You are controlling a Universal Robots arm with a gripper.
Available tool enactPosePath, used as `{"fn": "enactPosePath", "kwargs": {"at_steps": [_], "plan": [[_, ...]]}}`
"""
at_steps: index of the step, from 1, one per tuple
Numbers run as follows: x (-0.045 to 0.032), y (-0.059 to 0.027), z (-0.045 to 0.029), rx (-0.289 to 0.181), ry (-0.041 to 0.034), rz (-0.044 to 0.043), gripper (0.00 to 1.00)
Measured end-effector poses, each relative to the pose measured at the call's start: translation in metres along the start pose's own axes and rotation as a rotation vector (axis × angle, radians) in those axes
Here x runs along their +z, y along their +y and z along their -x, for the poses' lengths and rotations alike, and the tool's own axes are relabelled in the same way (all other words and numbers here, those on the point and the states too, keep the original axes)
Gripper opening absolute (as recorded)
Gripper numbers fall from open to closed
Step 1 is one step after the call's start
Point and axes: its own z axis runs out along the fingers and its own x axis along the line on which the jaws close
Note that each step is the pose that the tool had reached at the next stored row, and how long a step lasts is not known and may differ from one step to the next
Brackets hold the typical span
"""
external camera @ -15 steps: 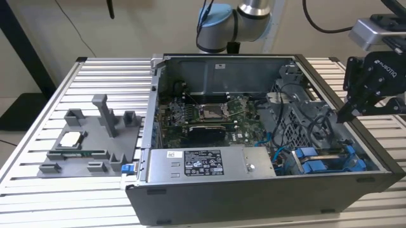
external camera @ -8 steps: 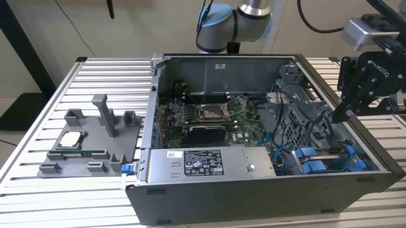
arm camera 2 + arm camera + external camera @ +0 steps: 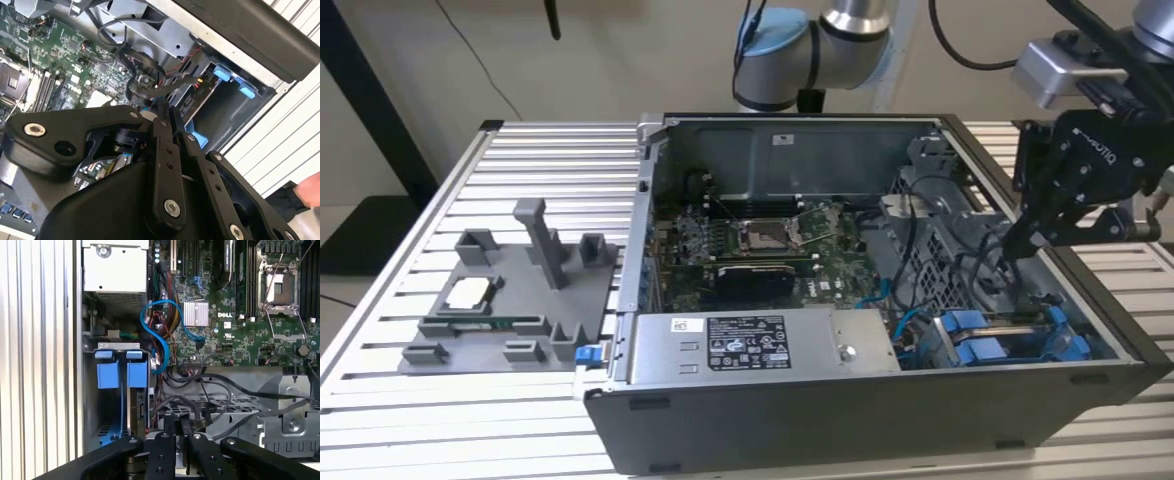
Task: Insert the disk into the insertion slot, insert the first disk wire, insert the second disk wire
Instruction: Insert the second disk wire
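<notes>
- The gripper (image 3: 1011,245) is reaching down inside the open computer case (image 3: 854,420), on the exterior view's right, just above the drive bays.
- Its fingers are drawn close together. I cannot tell whether a wire is nipped between them.
- In the first wrist view the fingertips are hanging among loose black cables (image 3: 220,405), beside the insertion slot (image 3: 90,405).
- The disk (image 3: 111,434) is judged to be sitting in that slot, going by its blue frame showing deep in the bay below the blue clips (image 3: 107,374). Its silver face is hidden.
- A blue data cable (image 3: 164,346) is looping from the motherboard (image 3: 240,340) toward the bay. Its end cannot be traced to the disk.
- Judgement: disk insertion is looking complete, and neither wire can be confirmed as seated.
</notes>
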Motion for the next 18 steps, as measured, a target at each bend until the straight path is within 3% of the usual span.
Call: {"fn": "enactPosePath", "kwargs": {"at_steps": [6, 13, 18], "plan": [[-0.0002, 0.0089, -0.0063, 0.0, 0.0001, -0.0024, 0.16], [0.0001, 0.0108, -0.0166, -0.001, -0.0005, -0.0024, 0.16], [0.001, 0.0108, -0.0248, -0.002, -0.0084, -0.003, 0.16]]}}
